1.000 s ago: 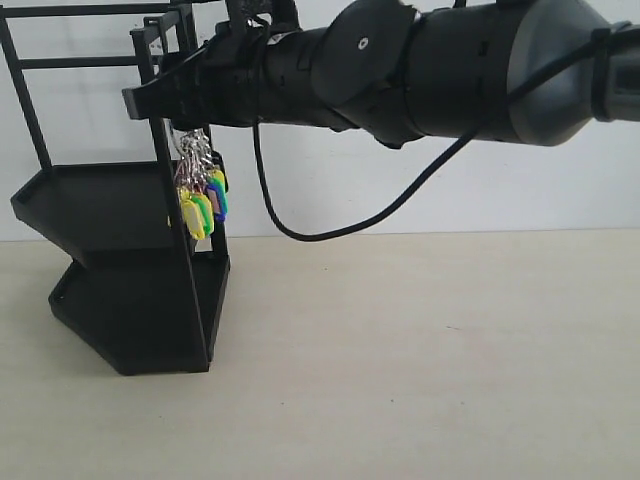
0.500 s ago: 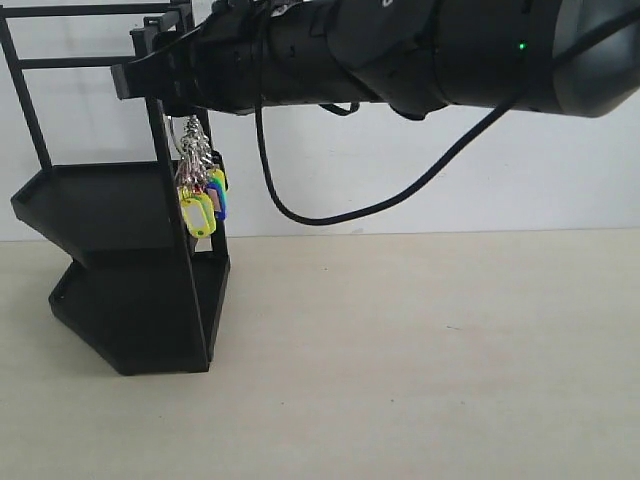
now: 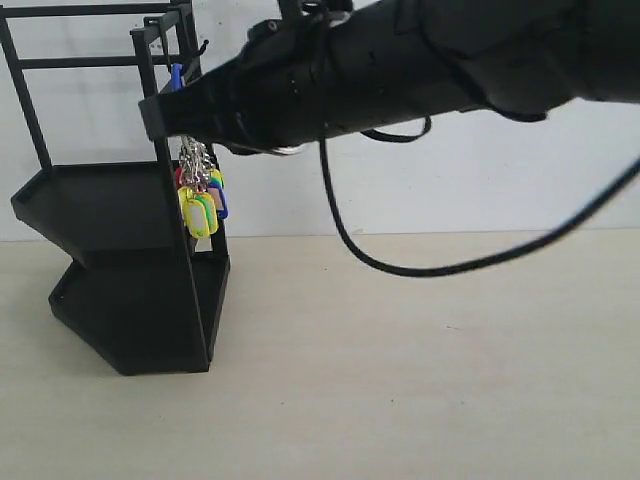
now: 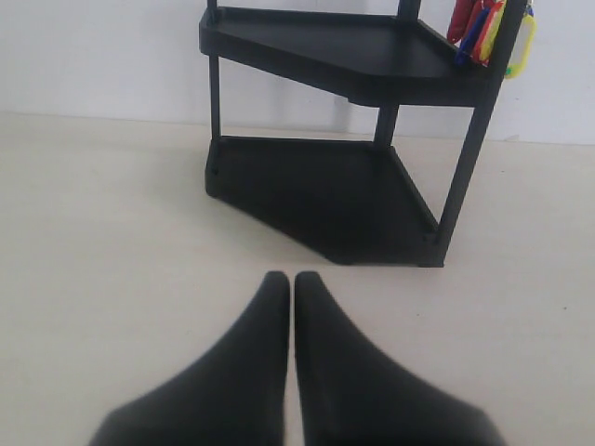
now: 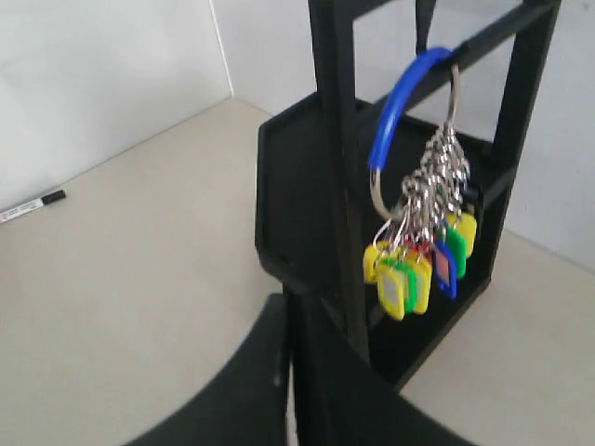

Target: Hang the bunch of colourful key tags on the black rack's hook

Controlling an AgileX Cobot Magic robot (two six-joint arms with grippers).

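Right pincer (image 5: 286, 305) closed, clear of key tag bunch (image 5: 409, 279) on rack (image 5: 335, 139).

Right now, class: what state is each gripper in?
Left gripper: shut, holding nothing.
Right gripper: shut, holding nothing; key tag bunch hangs on the black rack.

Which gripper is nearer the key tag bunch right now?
Right. The right gripper is close beside the key tag bunch, not holding it. The left gripper is low over the table, well back from the black rack where the bunch hangs.
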